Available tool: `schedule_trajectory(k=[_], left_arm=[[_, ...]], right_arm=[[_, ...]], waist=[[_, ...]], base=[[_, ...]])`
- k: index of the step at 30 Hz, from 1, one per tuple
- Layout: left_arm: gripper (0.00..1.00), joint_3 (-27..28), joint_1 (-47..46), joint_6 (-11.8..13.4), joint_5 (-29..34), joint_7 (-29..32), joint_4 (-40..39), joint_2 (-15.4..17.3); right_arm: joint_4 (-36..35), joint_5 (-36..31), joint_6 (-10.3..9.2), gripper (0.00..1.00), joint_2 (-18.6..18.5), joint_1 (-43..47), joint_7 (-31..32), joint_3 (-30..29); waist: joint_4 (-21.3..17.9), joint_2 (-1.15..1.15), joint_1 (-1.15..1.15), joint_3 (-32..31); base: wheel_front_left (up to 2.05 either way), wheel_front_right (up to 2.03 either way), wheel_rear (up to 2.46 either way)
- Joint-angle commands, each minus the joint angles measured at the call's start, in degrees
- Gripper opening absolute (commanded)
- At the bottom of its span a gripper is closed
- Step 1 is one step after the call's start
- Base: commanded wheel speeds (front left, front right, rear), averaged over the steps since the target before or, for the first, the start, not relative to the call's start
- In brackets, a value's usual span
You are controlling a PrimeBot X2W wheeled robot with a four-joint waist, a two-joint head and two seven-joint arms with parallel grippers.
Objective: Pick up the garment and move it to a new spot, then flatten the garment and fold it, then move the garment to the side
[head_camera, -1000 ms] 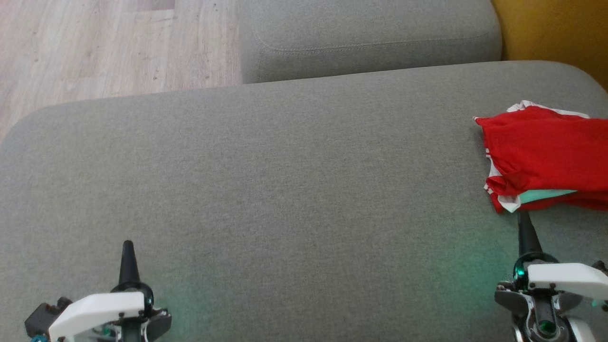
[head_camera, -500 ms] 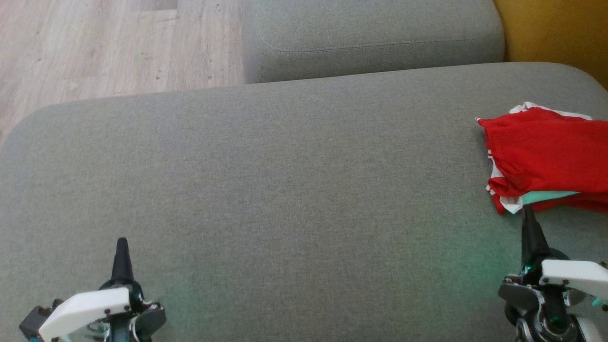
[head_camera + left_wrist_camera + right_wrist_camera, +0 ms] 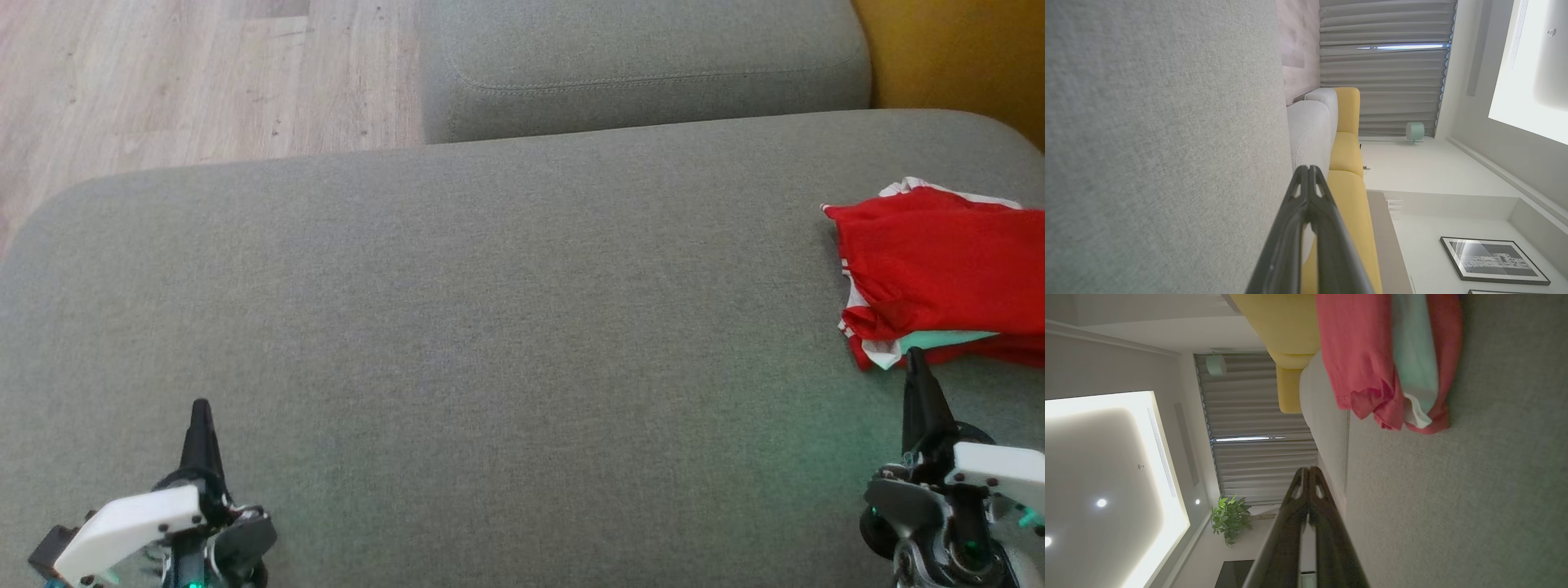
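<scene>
Grey cushion (image 3: pixel 490 327) bears a folded red garment (image 3: pixel 939 261) at its right edge, likely set aside. Left gripper (image 3: pixel 200 408) and right gripper (image 3: pixel 915 359) hover empty, fingers pressed together.

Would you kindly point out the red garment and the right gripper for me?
red garment (image 3: pixel 931 261), head view, on its upper red layer.
right gripper (image 3: pixel 914 358), head view, at its closed fingertips.

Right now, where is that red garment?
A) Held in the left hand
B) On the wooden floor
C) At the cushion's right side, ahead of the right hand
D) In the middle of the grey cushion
C: the red garment lies at the far right of the grey cushion, just ahead of the shut right hand.
</scene>
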Motion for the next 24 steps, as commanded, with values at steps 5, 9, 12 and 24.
schedule_trajectory(k=[5,9,12,24], left_arm=[[0.00,2.15,-2.77,-0.40,-0.27,0.44,-1.62,0.41],[0.00,2.18,-2.77,-0.40,-0.24,0.47,-1.62,0.38],[0.00,2.21,-2.77,-0.40,-0.22,0.49,-1.61,0.36],[0.00,2.31,-2.78,-0.40,-0.14,0.57,-1.61,0.30]], right_arm=[[-2.24,0.35,0.40,0.00,-0.94,-3.03,0.55,0.93],[-2.24,0.29,0.40,0.00,-0.89,-3.04,0.61,0.86],[-2.23,0.25,0.40,0.00,-0.86,-3.04,0.65,0.81],[-2.22,0.09,0.40,0.00,-0.72,-3.06,0.80,0.62]], waist=[[0.00,0.00,0.00,0.00],[0.00,0.00,0.00,0.00],[0.00,0.00,0.00,0.00],[0.00,0.00,0.00,0.00]], base=[[0.00,0.00,0.00],[0.00,0.00,0.00],[0.00,0.00,0.00],[0.00,0.00,0.00]])
